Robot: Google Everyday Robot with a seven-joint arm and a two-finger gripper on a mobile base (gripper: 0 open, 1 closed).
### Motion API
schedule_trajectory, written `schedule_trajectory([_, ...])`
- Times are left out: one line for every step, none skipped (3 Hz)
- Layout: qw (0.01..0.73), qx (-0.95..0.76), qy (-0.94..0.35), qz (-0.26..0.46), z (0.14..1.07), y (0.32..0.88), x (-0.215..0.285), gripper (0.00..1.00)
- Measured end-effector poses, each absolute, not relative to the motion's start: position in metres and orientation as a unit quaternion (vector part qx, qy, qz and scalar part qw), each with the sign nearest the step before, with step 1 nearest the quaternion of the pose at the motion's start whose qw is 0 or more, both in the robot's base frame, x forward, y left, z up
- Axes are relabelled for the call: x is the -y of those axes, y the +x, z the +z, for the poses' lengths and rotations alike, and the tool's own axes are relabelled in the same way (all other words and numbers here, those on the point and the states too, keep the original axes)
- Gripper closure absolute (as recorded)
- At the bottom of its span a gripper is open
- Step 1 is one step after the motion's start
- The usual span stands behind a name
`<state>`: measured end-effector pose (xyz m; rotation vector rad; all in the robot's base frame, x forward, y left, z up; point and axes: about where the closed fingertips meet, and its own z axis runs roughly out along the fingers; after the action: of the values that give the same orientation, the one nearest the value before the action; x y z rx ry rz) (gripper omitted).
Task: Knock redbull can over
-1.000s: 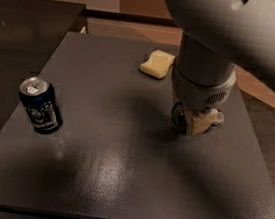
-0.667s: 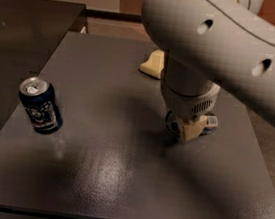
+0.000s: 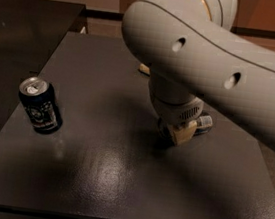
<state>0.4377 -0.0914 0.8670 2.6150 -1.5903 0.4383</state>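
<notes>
The one camera looks steeply down from above the near edge of the dark matte counter (image 3: 117,189) toward its far edge, close in. The tan-tipped gripper (image 3: 178,133) sits low toward the right edge, midway back.

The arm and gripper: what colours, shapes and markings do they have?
The arm is a thick, rounded, pale grey shell with two dark holes and a thin orange line near its top. Its wrist is a grey cylinder with a ribbed band. The gripper, low over the table, is tan.
</notes>
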Motion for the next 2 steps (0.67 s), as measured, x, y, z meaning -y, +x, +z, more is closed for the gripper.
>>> schedule_trajectory([0.023,0.513,0.846,0.143,0.8671,0.4385,0.0902,0.12])
schedule_trajectory([0.020,0.513,0.846,0.144,0.8674,0.4391,0.0891,0.00])
